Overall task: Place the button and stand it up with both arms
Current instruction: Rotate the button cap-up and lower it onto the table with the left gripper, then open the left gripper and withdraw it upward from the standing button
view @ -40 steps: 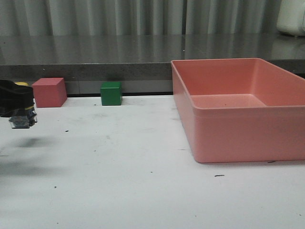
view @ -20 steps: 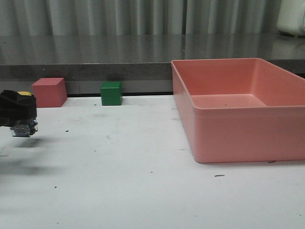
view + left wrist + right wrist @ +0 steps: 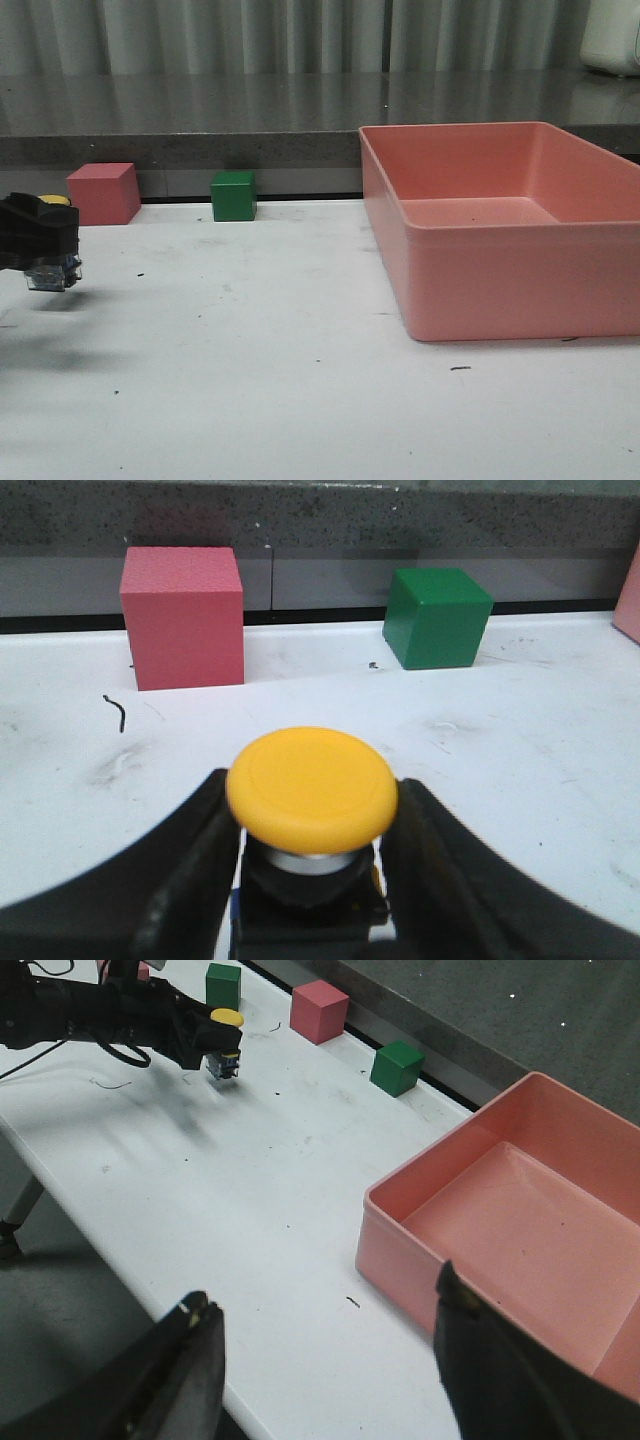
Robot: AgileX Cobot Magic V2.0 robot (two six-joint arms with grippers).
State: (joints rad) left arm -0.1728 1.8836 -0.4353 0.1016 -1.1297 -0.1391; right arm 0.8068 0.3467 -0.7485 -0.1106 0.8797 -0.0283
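Note:
The button (image 3: 311,798) has a round yellow cap on a black body with a blue-edged base. It stands upright between the two black fingers (image 3: 190,860) of my left gripper (image 3: 312,825), which is shut on it. In the front view the left gripper (image 3: 45,245) holds the button (image 3: 52,270) a little above the table at the far left. The right wrist view shows the button (image 3: 224,1045) held by the left arm (image 3: 90,1015) far from my right gripper (image 3: 320,1310), which is open and empty, high above the table's near edge.
A pink cube (image 3: 103,193) and a green cube (image 3: 233,195) stand at the table's back edge, just beyond the left gripper. A large pink bin (image 3: 505,225) fills the right side. Another green cube (image 3: 222,984) shows in the right wrist view.
My left gripper has sunk lower and shifted slightly right with the button in it. Nothing else has moved.

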